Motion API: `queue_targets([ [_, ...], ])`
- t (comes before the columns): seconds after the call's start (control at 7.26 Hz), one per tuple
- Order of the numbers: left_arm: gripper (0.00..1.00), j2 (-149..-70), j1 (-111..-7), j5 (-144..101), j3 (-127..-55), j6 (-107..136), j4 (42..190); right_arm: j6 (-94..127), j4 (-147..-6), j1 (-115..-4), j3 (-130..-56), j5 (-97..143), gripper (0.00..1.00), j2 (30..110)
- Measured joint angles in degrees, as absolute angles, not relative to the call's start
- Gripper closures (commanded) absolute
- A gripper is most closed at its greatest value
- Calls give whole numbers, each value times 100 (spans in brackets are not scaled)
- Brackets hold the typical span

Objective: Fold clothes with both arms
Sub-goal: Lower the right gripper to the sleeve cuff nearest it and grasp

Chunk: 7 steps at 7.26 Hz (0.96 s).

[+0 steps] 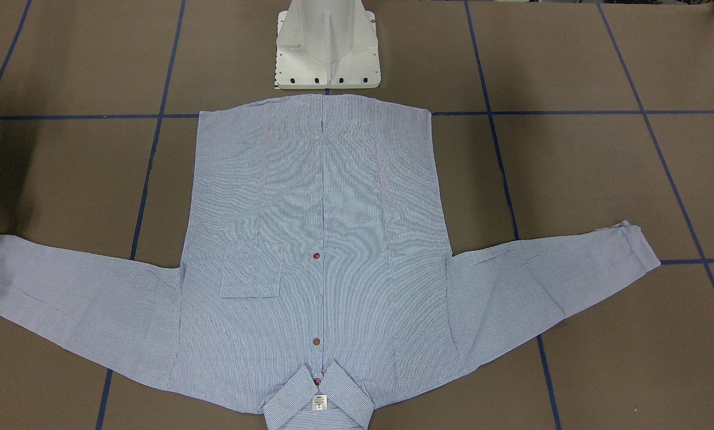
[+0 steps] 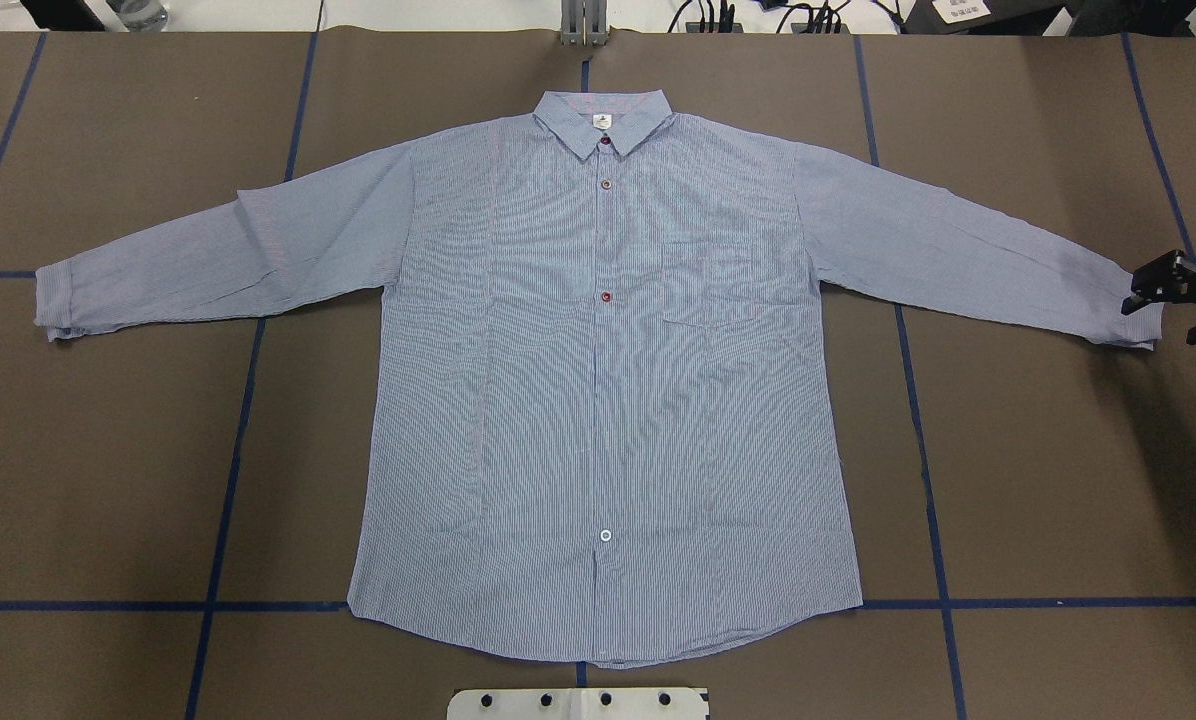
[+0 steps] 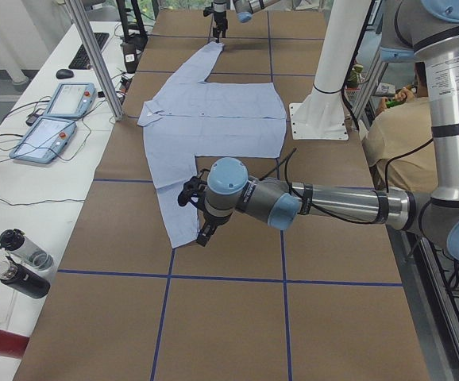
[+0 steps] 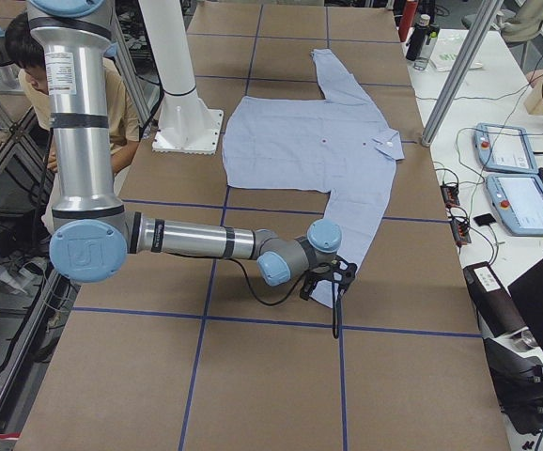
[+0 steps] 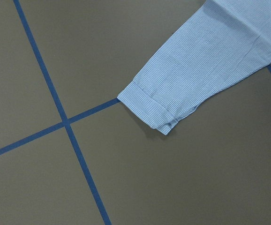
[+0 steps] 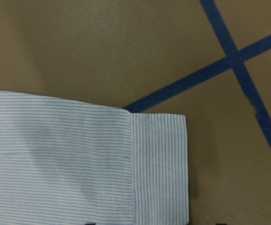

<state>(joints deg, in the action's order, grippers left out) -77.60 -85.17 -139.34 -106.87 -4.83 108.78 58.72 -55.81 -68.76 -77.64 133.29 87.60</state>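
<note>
**Item 1: shirt [image 2: 598, 400].** Light blue and white stripes, long sleeves. It lies flat, face up and buttoned on my brown table [image 2: 108, 470].
- Collar [image 2: 558, 112] at 12 o'clock, with a small white label [image 2: 603, 122] inside it.
- Hem [image 2: 598, 655] at 6 o'clock, just short of my white base [image 1: 327, 48].
- Dark red buttons [image 2: 606, 296] run down the middle.
- Chest pocket [image 2: 723, 285] on their 3 o'clock side.

**Item 2: sleeves.** Both are spread flat.
- Left sleeve [image 2: 228, 250] runs toward 9 o'clock. Its cuff [image 5: 149, 108] is slightly rumpled, and one corner meets a blue tape line [image 5: 56, 108].
- Right sleeve [image 2: 958, 250] runs toward 3 o'clock. Its cuff lies smooth.

**Item 3: my right gripper [image 2: 1163, 315].** At 3 o'clock, right at the end of the right sleeve's cuff. It is released, with the jaws parted and nothing grasped.

**Item 4: my left gripper [image 3: 194, 214].** At 9 o'clock, near the left cuff and raised above the table. Its camera looks down on that cuff from a height. It is released.

**Item 5: surroundings.** A person [image 3: 392, 135] sits behind my base. Two screens [image 3: 71, 99] lie on the side bench.
</note>
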Motion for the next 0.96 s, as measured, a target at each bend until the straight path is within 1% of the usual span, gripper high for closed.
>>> queue_targets([
  [0.28,1,-7761,-8512,-13929,-10682,-483,10881,6198,-5338,-6784,-7625,13309,12,8725],
  [0.41,1,-7761,-8513,-13928,-10674,-485,10881,6255,-5307,-6746,-7608,13308,19,8722],
  [0.55,1,-7761,-8516,-13925,-10661,-491,10898,6280,-5296,-6716,-7593,13305,24,8720],
  [0.69,1,-7759,-8515,-13923,-10639,-501,10949,6289,-5293,-6702,-7564,13299,25,8704],
  [0.83,1,-7756,-8514,-13922,-10619,-511,11007,6290,-5292,-6692,-7519,13295,34,8675],
  [0.96,1,-7753,-8514,-13922,-10610,-518,11042,6289,-5291,-6685,-7477,13294,64,8654],
])
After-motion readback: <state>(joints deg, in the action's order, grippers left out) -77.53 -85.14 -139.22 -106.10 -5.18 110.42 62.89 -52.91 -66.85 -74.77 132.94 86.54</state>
